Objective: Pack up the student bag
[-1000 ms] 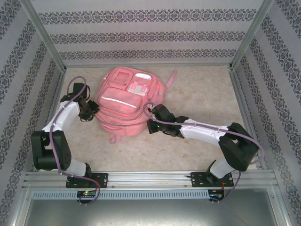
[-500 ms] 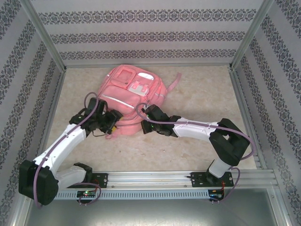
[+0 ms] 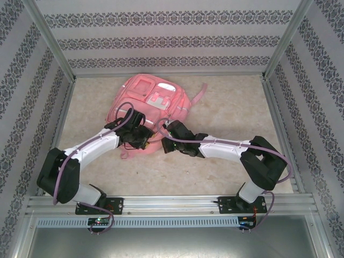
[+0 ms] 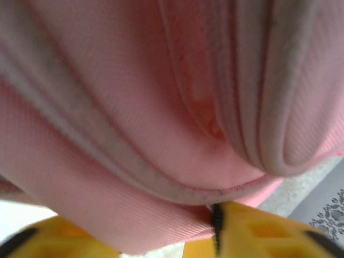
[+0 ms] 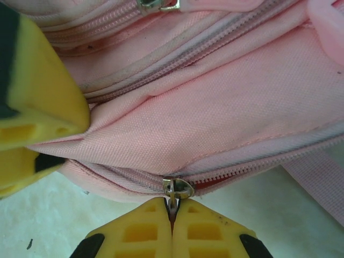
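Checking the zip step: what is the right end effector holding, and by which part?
The right end effector holds the student bag by a zipper pull, its metal tab pinched between its shut jaws.

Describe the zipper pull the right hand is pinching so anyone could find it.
Find the big pink backpack. On its near-edge zipper sits a small metal pull, between the right hand's yellow fingers. The other pull, higher up, is untouched.
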Robot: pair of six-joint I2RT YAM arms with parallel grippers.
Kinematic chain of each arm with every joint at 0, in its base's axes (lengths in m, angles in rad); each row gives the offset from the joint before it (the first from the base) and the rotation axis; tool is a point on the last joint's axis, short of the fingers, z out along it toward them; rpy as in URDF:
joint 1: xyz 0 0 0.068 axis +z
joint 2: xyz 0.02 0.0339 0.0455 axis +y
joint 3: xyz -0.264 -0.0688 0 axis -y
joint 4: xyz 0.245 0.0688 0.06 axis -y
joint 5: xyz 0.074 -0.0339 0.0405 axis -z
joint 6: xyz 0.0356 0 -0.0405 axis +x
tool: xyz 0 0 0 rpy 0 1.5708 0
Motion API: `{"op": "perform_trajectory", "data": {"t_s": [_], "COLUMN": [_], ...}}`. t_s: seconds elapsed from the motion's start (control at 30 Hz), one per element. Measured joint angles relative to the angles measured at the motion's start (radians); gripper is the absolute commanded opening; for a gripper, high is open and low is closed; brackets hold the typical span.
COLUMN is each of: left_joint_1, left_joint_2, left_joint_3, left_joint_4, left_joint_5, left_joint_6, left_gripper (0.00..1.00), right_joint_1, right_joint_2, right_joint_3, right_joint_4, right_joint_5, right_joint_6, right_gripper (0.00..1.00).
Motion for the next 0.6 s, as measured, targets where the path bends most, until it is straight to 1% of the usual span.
{"op": "perform_trajectory", "data": {"t_s": [0.03, 0.13, 0.27, 0.33, 0.47, 0.6], "left_joint_1": [-0.002, -0.006, -0.01, -0.009, 0.01, 0.021], "left_joint_2": [0.013, 0.011, -0.062, -0.122, -0.233, -0.275], "left_joint_3": [0.011, 0.035, 0.04, 0.04, 0.042, 0.056], "left_joint_4": [-0.011, -0.055, -0.111, -0.146, -0.236, -0.265], "left_joint_5": [-0.013, -0.046, -0.11, -0.145, -0.185, -0.179], "left_joint_6": [0.005, 0.029, 0.058, 0.078, 0.132, 0.183], "left_gripper": [0.0, 0.0, 0.0, 0.0, 0.0, 0.0], "right_joint_1": [0.0, 0.0, -0.023, -0.058, -0.16, -0.206], "right_joint_2": [0.0, -0.006, -0.021, -0.026, -0.024, -0.001], "right_joint_3": [-0.002, -0.01, -0.025, -0.032, -0.032, -0.013], "right_joint_4": [0.0, 0.0, 0.01, 0.018, 0.018, 0.031], "right_joint_5": [0.0, 0.005, 0.013, 0.016, 0.018, -0.069], "right_joint_6": [0.0, -0.003, -0.013, -0.028, -0.073, -0.116], "right_gripper": [0.0, 0.0, 0.0, 0.0, 0.0, 0.0]}}
